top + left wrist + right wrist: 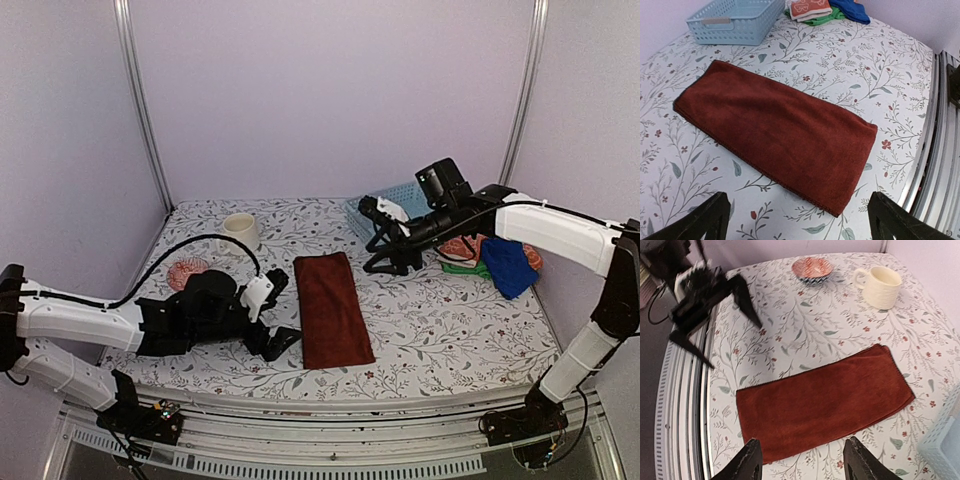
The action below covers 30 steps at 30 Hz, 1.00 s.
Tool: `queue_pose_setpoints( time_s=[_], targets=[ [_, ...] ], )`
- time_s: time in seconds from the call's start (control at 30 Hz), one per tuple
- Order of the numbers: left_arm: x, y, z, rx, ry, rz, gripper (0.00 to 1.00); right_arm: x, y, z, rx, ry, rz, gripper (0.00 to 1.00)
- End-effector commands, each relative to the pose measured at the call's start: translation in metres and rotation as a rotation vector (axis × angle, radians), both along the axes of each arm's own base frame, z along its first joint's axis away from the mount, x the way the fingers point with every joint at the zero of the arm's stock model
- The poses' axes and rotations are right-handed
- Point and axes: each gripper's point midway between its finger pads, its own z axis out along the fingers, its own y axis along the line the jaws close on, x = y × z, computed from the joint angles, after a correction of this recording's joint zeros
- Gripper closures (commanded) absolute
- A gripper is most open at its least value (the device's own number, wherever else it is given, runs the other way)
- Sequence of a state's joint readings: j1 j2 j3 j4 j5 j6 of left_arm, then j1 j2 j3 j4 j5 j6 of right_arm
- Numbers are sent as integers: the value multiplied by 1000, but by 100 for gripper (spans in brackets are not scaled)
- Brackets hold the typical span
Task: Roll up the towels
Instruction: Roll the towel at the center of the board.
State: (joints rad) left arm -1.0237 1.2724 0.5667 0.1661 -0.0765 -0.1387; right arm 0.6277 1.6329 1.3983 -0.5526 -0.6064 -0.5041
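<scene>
The rust towel [333,310] is lying flat mid-tabletop [450,330], seemingly spread for rolling. The left pincer [280,312], fingers apart, is flanking its near left edge. The right pincer [385,238], likewise apart, is flanking its far right corner, while other towels [505,262] are lying heaped far right.

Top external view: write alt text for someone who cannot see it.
A rust-brown towel lies flat mid-table. The open left gripper is by its left edge; the open right gripper is off its far right corner, near a towel pile and basket.
</scene>
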Motion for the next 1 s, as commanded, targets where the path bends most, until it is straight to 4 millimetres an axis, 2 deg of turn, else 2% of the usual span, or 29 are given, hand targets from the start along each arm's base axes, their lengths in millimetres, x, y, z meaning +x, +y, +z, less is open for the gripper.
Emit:
queue_pose_setpoints(
  time_s=[0.0, 0.1, 0.17, 0.2, 0.27, 0.33, 0.47, 0.57, 0.73, 0.97],
  targets=[
    [27, 25, 35, -57, -184, 179, 1, -51, -12, -71, -69, 68, 193, 42],
    [44, 47, 46, -61, -235, 330, 1, -71, -12, -94, -125, 37, 237, 46],
    [43, 46, 41, -26, -238, 293, 2, -80, -8, -109, -177, -21, 253, 49],
    [40, 43, 36, -5, -229, 262, 6, -81, -5, -115, -198, -63, 254, 50],
    [39, 39, 23, 49, -195, 221, 27, -84, 0, -126, -236, -106, 253, 53],
    [41, 42, 8, 112, -144, 246, 36, -91, 6, -132, -248, -120, 265, 55],
    [37, 43, -9, 110, -52, 279, 34, -113, 20, -146, -273, -135, 328, 55],
    [34, 42, -11, 72, -21, 288, 33, -122, 26, -161, -314, -148, 351, 55],
    [31, 42, -14, 49, 8, 291, 34, -125, 30, -177, -344, -116, 352, 55],
    [27, 43, -20, 56, 18, 276, 35, -125, 23, -193, -385, -99, 347, 55]
  ],
)
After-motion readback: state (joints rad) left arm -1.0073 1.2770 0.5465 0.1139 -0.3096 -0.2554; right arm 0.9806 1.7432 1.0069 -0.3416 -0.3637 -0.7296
